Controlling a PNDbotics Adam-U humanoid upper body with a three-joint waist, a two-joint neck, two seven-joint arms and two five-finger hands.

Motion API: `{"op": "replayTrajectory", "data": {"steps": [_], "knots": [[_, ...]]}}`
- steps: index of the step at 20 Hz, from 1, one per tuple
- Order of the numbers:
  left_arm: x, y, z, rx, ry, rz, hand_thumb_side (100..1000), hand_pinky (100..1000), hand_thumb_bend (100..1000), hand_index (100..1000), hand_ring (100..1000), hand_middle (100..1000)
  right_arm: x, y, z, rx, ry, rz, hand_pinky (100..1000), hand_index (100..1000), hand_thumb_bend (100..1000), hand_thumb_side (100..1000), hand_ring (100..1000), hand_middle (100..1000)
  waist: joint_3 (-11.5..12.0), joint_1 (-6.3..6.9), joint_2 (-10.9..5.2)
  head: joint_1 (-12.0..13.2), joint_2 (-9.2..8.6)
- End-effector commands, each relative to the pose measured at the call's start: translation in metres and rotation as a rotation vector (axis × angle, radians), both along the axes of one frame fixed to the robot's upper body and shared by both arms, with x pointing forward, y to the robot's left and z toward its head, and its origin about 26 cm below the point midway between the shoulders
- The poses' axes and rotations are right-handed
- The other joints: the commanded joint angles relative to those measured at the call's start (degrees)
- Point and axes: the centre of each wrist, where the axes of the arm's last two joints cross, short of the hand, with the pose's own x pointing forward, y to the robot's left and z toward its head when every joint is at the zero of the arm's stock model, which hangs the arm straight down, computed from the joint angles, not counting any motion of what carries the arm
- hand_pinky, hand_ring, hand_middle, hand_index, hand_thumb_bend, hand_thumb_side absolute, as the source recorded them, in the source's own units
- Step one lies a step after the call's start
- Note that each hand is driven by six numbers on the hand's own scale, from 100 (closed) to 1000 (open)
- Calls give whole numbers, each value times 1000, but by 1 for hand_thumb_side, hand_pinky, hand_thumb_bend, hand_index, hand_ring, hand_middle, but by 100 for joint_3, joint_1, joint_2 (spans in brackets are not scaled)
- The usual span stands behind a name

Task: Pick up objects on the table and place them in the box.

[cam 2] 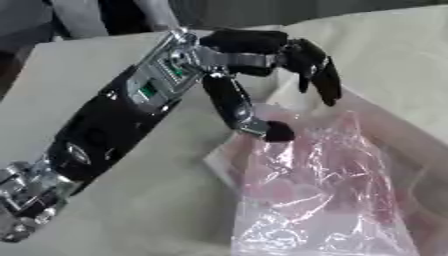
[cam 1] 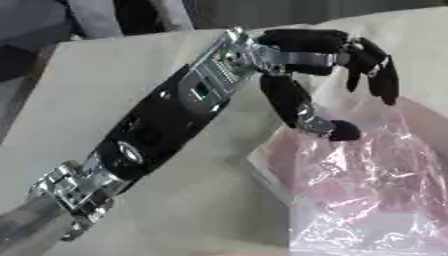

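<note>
My left hand (cam 1: 302, 52) reaches in from the lower left on a long black and silver arm (cam 1: 166, 125) and hangs over the top edge of a crinkled pink see-through plastic bag (cam 1: 367, 190). Its fingers (cam 1: 383, 75) droop downward, slightly bent, and the thumb (cam 1: 293, 102) bends to the right with its tip at the bag's upper edge. Nothing shows between thumb and fingers. The bag lies against beige cardboard (cam 1: 210, 200), and a raised beige flap (cam 1: 411, 45) stands behind the hand. Whatever is inside the bag is too blurred to make out. My right hand is out of sight.
Beige cardboard (cam 2: 131, 210) fills most of the view under and left of the arm. A dark strip of floor (cam 1: 17, 75) runs along the upper left edge.
</note>
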Motion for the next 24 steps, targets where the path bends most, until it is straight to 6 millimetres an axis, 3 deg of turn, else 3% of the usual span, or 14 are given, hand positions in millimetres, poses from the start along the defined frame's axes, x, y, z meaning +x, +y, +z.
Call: {"op": "replayTrajectory", "data": {"steps": [1,6,8,13,15,16,17,18,24], "knots": [[-4,8,15,125,-159,-97,605,506,100,727,656,670,-4,-1,6,-4,-29,-6,546,652,446,748,622,597,32,-75,-110,62,-26],[-22,35,30,-251,-231,-27,422,160,113,482,394,437,-4,-3,5,1,-28,-21,545,652,446,748,622,597,128,-103,-113,-27,-83],[-30,55,31,-429,-235,2,443,120,110,457,357,405,-4,-5,4,0,-23,-32,547,653,446,749,624,598,198,-112,-111,-83,-113],[-45,105,28,-726,-200,108,619,153,112,519,397,462,-5,-12,0,-7,-9,-66,550,655,444,751,627,600,372,-138,-121,-156,-163],[-51,118,23,-774,-179,129,654,175,142,540,420,484,-6,-14,-2,-7,-4,-79,551,655,444,751,627,601,417,-153,-131,-155,-192],[-55,124,19,-794,-166,137,728,248,207,614,486,548,-6,-15,-3,-7,0,-85,552,656,444,752,628,601,444,-162,-137,-155,-216],[-58,128,17,-811,-157,138,710,229,194,594,470,530,-6,-16,-4,-7,2,-91,552,656,444,751,628,601,459,-167,-143,-153,-226],[-60,133,12,-834,-141,147,781,316,229,673,542,606,-7,-17,-5,-7,5,-98,553,657,444,748,629,602,495,-177,-153,-151,-241],[-71,156,-30,-974,-2,256,845,345,234,686,565,631,-8,-20,-12,-1,30,-121,551,658,444,751,628,603,650,-247,-283,-144,-136]]}}
